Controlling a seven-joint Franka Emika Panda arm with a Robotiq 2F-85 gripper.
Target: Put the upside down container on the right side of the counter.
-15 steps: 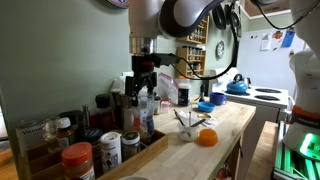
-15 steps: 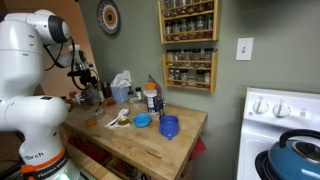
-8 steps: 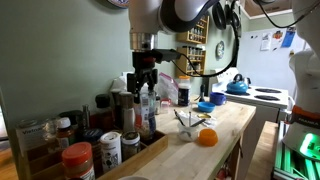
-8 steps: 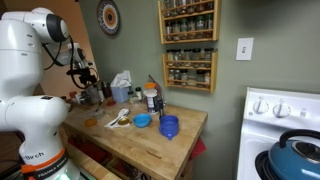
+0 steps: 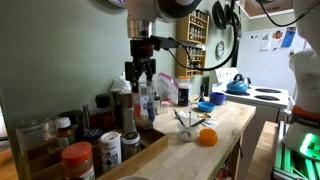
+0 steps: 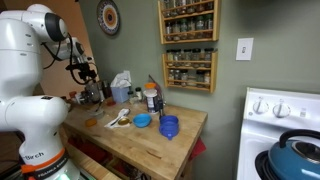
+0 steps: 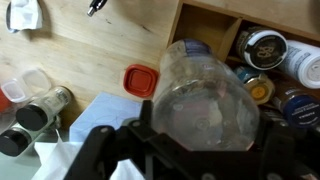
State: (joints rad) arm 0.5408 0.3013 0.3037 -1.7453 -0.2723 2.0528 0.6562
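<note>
My gripper (image 5: 141, 68) is shut on the upside down container (image 5: 144, 100), a tall clear plastic cylinder, and holds it above the wooden tray of jars at the back of the counter (image 5: 232, 125). In the wrist view the container (image 7: 205, 95) fills the space between my jaws (image 7: 200, 152), its round end facing the camera, with the counter (image 7: 100, 40) below. In an exterior view my gripper (image 6: 85, 72) hangs over the far left end of the counter (image 6: 150, 138); the container is hard to make out there.
A wooden tray (image 5: 152, 146) holds several spice jars (image 7: 262, 48). A red lid (image 7: 141, 80) lies on the counter. An orange (image 5: 207, 137) lid, a blue bowl (image 6: 142, 120) and a blue cup (image 6: 168, 126) stand mid-counter. The stove with a blue kettle (image 6: 300, 155) is beyond.
My gripper has risen with the clear container in it and shifted slightly towards the wall. Nothing else has moved.
</note>
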